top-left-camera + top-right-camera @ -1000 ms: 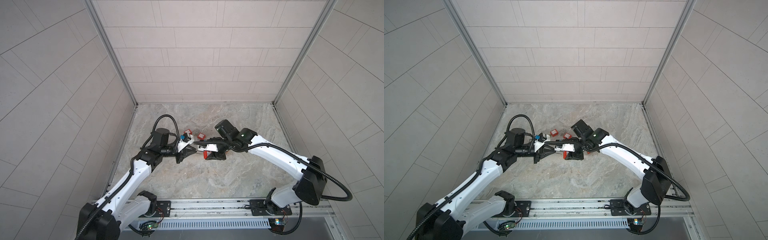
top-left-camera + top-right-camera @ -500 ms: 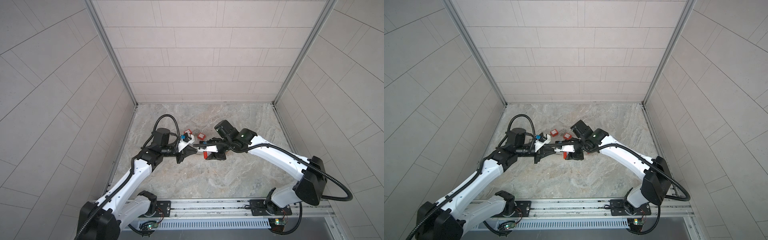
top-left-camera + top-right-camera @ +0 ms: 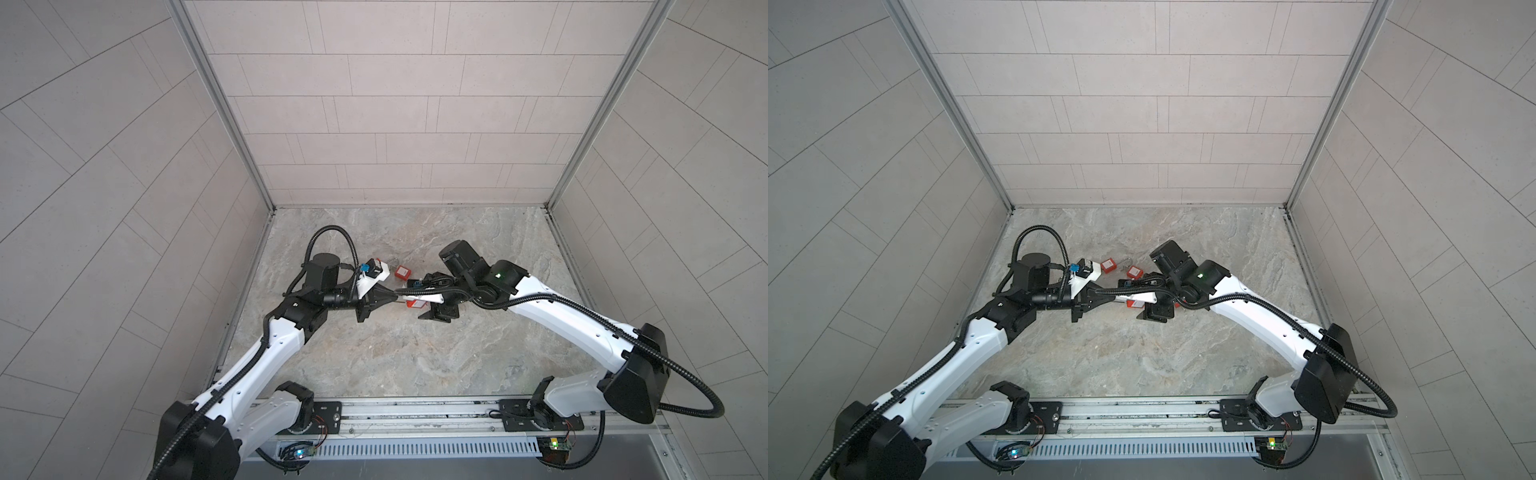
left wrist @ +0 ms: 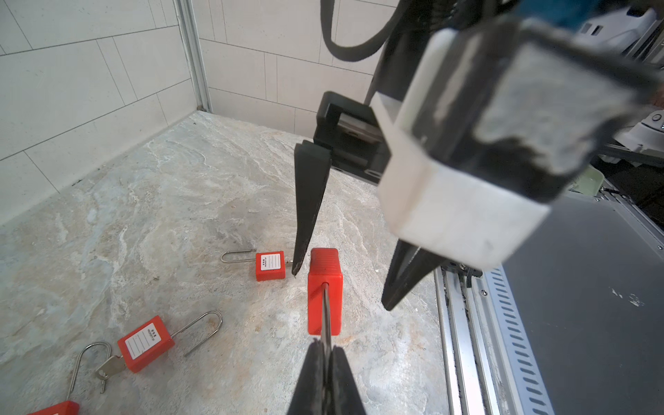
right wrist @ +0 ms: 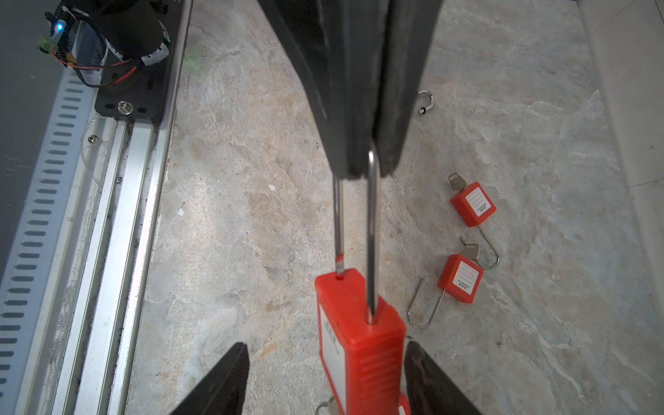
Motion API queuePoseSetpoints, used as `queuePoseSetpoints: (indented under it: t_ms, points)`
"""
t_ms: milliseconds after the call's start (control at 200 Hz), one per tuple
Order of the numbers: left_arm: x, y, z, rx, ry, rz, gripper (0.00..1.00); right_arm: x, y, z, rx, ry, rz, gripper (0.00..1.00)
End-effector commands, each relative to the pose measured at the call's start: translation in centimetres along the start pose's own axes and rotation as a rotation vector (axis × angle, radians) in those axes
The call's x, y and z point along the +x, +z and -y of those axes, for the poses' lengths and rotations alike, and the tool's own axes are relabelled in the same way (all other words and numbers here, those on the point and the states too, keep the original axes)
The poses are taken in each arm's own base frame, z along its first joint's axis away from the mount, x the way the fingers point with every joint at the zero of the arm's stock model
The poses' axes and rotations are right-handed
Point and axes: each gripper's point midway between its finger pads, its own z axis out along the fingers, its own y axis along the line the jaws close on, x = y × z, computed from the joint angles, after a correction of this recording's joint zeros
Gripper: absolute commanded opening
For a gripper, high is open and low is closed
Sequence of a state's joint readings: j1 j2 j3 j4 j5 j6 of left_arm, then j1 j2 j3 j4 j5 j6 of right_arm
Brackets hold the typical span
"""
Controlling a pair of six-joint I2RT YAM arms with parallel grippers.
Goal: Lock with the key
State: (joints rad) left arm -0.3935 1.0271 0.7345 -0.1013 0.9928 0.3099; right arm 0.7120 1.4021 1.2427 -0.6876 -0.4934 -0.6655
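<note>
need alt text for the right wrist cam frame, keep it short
A red padlock hangs in mid-air, its steel shackle pinched in the shut left gripper, while the right gripper stands open, one black finger on each side of the lock body. Two more red padlocks, with keys in them, lie on the marble table beyond.

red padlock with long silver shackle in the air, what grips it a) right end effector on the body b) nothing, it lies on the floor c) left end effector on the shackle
C: the left end effector is shut on the red padlock's silver shackle; the right end effector stands open around the red body.
</note>
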Motion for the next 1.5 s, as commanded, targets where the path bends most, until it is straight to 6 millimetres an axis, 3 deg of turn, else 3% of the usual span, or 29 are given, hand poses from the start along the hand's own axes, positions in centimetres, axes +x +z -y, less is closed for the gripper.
queuePoseSetpoints:
  t_ms: [0, 225, 405, 625, 961, 1266, 1496]
  points:
    - [-2.7, -0.1, 0.6, 0.030, 0.088, 0.066, 0.00, 0.7, -0.7, 0.1, -0.012, -0.015, -0.017, 0.65]
    - [-2.8, 0.3, 1.3, 0.048, 0.125, 0.066, 0.00, 0.2, -0.5, -0.8, -0.114, -0.027, -0.005, 0.55]
    - [-3.2, 0.3, 1.4, 0.046, 0.150, 0.075, 0.00, -0.2, -0.7, -1.3, -0.154, -0.038, 0.014, 0.34]
    - [-3.7, 0.3, 1.4, 0.048, 0.156, 0.114, 0.00, -0.7, -1.7, -1.9, -0.195, -0.048, 0.016, 0.19]
    - [-4.6, 0.8, 1.4, 0.065, 0.131, 0.207, 0.00, -2.6, -3.5, -1.8, -0.221, -0.043, 0.069, 0.17]
    - [-3.2, 1.3, 1.3, 0.043, 0.159, 0.183, 0.00, -3.6, -4.3, -2.0, -0.257, -0.027, 0.088, 0.16]
    - [-3.6, 1.8, 1.4, 0.022, 0.210, 0.209, 0.00, -3.7, -4.5, -1.7, -0.266, -0.027, 0.086, 0.16]
